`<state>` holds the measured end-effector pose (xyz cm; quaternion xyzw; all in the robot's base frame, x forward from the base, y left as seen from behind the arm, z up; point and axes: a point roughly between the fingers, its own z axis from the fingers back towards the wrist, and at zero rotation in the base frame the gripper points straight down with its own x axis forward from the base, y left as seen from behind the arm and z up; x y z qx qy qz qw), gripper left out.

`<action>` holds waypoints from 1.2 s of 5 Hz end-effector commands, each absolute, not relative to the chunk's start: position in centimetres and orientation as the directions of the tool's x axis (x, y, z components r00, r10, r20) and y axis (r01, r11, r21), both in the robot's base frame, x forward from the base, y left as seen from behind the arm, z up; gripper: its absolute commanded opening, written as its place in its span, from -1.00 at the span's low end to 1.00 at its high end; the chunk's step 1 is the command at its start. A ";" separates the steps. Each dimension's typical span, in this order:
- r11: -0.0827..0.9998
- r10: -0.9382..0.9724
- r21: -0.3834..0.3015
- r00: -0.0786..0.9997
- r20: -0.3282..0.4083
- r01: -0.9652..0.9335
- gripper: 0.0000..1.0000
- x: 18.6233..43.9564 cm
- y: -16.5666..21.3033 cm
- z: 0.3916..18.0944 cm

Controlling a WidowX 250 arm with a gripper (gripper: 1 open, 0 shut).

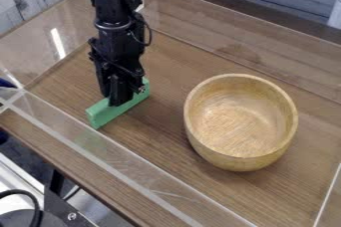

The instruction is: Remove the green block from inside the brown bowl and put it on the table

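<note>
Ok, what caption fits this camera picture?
Gripper shut on the green block on the table, beside the empty brown bowl.

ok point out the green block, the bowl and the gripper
green block [102, 112], camera view, on its near left end
bowl [241, 152], camera view, on its front outer wall
gripper [123, 98], camera view, between its fingertips

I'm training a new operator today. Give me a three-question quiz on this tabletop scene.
1. True or false: the green block lies inside the bowl.
2. What does the bowl hold? A) the block B) nothing C) a spoon
3. Fill in: the gripper points straight ____ onto the block, which rests on the table.

Key: 1 false, it lies on the table left of the bowl. 2 B. 3 down, jaws shut on the block.
</note>
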<state>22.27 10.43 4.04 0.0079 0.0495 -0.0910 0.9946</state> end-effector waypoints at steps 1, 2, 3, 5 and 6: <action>0.986 -0.159 0.028 0.985 -0.062 0.161 -1.00 23.2 11.1 5.0; 0.987 -0.154 0.026 0.986 -0.060 0.156 -1.00 23.4 11.1 5.0; 0.988 -0.150 0.023 0.987 -0.059 0.151 -1.00 23.5 11.2 5.1; 0.990 -0.141 0.018 0.988 -0.061 0.142 -1.00 23.8 11.3 5.1; 0.990 -0.136 0.015 0.989 -0.062 0.137 -1.00 23.9 11.3 5.0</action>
